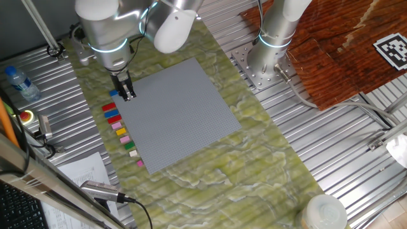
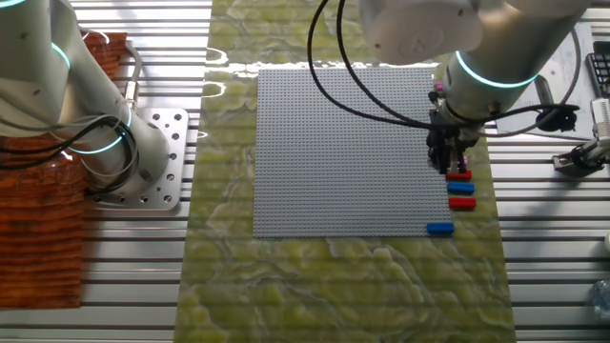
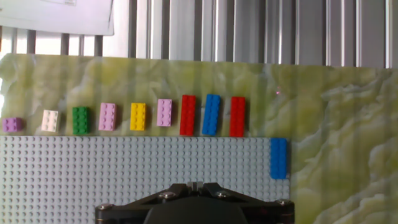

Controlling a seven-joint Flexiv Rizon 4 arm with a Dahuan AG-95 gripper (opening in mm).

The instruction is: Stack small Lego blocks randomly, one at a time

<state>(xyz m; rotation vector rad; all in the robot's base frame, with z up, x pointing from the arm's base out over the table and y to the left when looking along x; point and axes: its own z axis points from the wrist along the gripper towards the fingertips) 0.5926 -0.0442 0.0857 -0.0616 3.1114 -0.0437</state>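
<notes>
Several small Lego blocks lie in a row on the green mat along one edge of the grey baseplate [image 3: 124, 168]. In the hand view, from left to right, they are purple [image 3: 11, 124], white [image 3: 50, 121], green [image 3: 80, 120], pink [image 3: 107, 116], yellow [image 3: 138, 116], pink [image 3: 164, 112], red [image 3: 188, 115], blue [image 3: 211, 114] and red [image 3: 237, 116]. Another blue block [image 3: 278, 157] lies apart at the plate's corner. My gripper [image 3: 194, 185] is shut, with nothing seen between the fingertips. It hovers over the plate's edge, near the red and blue end of the row [image 1: 127, 94] [image 2: 450, 164].
A second arm's base [image 1: 267, 57] stands beyond the baseplate [image 1: 178, 114], next to a red-brown cloth [image 1: 343, 51]. A water bottle [image 1: 19, 83], a red button [image 1: 27, 116] and papers [image 1: 82, 172] lie on the ribbed metal table outside the mat.
</notes>
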